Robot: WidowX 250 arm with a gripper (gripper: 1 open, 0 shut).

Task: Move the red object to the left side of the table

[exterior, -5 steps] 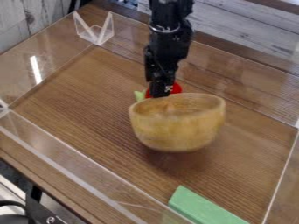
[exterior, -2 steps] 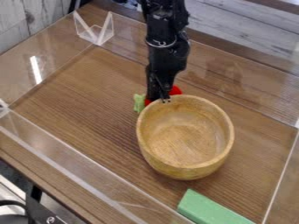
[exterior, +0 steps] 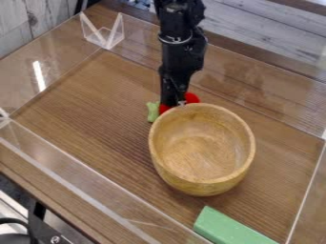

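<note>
The red object (exterior: 190, 97) is a small red toy with a light-green leafy end (exterior: 152, 110), lying on the table (exterior: 90, 105) just behind the wooden bowl's far rim. My gripper (exterior: 173, 95) comes straight down from above close to it. The fingers are at the bowl's rim, not around the toy, which still rests on the tabletop. Only a little red shows on both sides of the fingers and the green end to the left; the rest is hidden by the gripper.
A wooden bowl (exterior: 201, 148) sits right in front of the toy, its rim nearly touching it. A flat green block (exterior: 239, 227) lies at the front right edge. Clear acrylic walls (exterior: 51, 57) border the table. A clear stand (exterior: 102, 29) is at the back left.
The gripper has set down the wooden bowl. The wooden bowl shifted toward the front right and settled, and the green block moved slightly to the right.
</note>
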